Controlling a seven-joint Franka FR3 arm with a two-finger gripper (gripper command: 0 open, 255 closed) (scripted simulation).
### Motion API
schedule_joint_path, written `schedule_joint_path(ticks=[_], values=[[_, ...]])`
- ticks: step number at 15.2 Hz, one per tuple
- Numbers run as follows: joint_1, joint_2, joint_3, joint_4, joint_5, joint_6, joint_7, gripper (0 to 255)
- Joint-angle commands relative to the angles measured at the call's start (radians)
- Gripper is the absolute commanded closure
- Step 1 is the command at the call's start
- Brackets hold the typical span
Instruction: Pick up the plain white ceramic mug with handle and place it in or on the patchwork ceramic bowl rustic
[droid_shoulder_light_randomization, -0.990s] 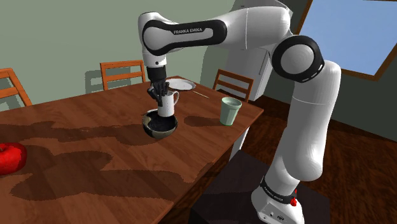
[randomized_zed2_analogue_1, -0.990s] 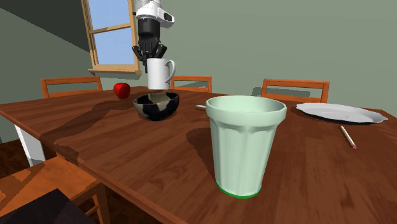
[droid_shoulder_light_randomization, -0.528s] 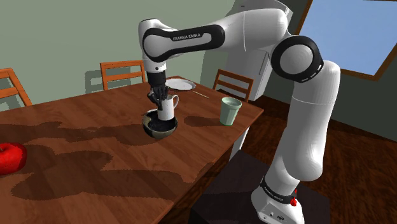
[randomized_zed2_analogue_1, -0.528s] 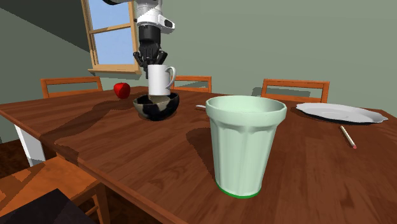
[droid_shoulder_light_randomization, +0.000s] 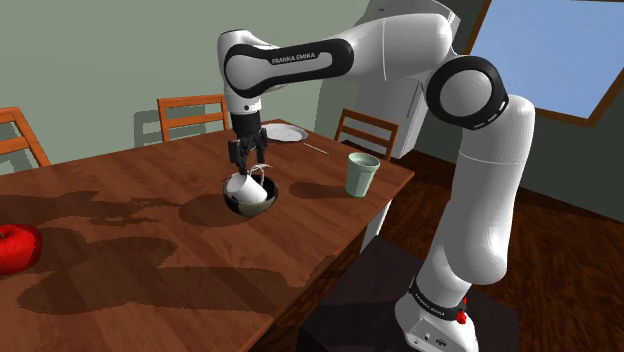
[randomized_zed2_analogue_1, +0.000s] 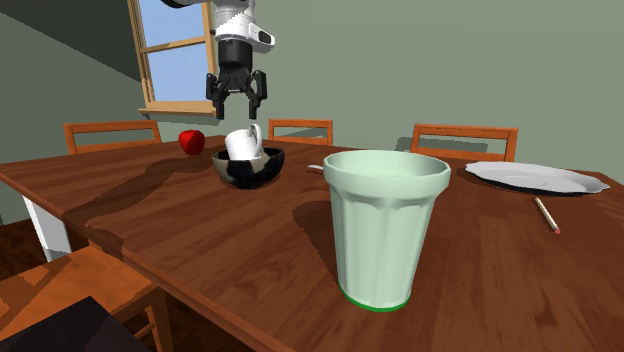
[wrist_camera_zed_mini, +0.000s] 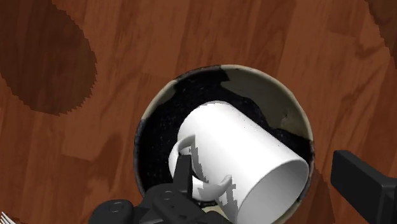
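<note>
You see the tool (randomized_zed2_analogue_1: 238, 100) spread open and empty, just above the smooth white mug (wrist_camera_zed_mini: 245, 162). The mug lies tipped inside the round bowl (wrist_camera_zed_mini: 254, 83), glazed in black and tan patches, left of centre in the shoulder view on the wood-grain table (wrist_camera_zed_mini: 159, 38).

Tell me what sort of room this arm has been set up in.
Most likely a house's dining room or eat-in kitchen: a long wooden table with wooden chairs around it, laid with a white plate and a pale green cup, and a framed window in the wall.
</note>
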Motion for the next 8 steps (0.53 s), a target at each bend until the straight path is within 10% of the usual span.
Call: schedule_joint_path(ticks=[1,8], values=[[0.000,0.000,0.000,0.000,0.000,0.000,0.000,0],[0.003,0.027,0.001,0.162,-0.001,-0.136,0.000,0]])
